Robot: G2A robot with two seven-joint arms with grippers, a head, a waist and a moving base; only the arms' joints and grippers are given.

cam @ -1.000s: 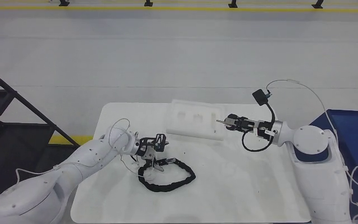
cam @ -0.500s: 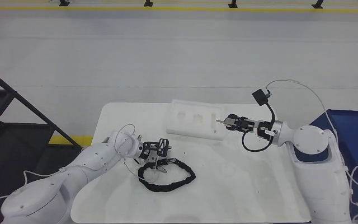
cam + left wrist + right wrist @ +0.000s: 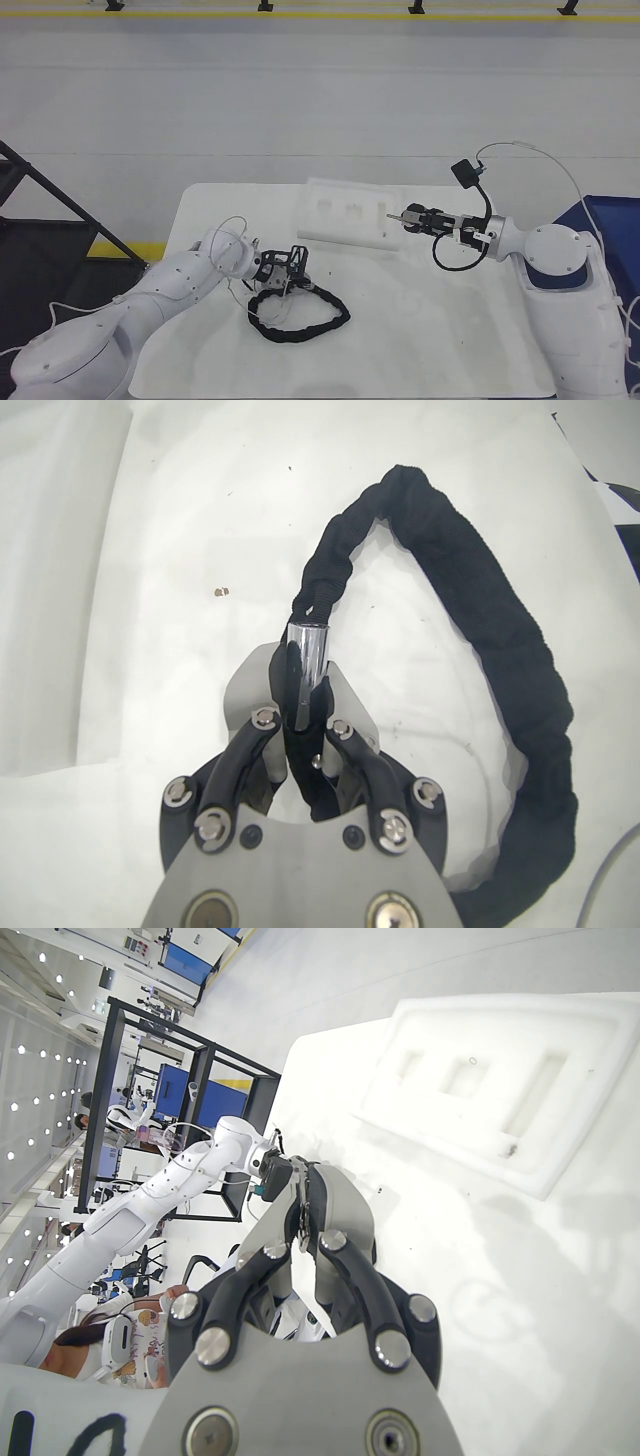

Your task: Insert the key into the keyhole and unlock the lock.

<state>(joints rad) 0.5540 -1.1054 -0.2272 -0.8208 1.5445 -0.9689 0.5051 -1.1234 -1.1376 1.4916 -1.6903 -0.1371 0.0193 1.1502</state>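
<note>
- Two grippers share this step. At the lower left of the top view, our left gripper (image 3: pixel 288 268) is closed tight on the lock (image 3: pixel 307 660), pinching it at its chrome end where the black sleeve stops.
- We cannot tell where the keyhole sits. We judge the lock must be lifted and turned until the hole faces right, toward the key.
- Just below that gripper, the chain (image 3: pixel 305 318) lies in a loop on the table (image 3: pixel 450 330). It will likely drag, so we would raise the lock slowly.
- At upper middle, the foam tray (image 3: pixel 345 210) sits between the arms, and its raised rim is an edge to clear.
- At the right, our right gripper (image 3: pixel 409 216) is clamped on the key (image 3: pixel 393 215). The blade points left over the tray's right end, well apart from the lock.
- We judge the best meeting room is the stretch of table below the tray, away from the front edge.
</note>
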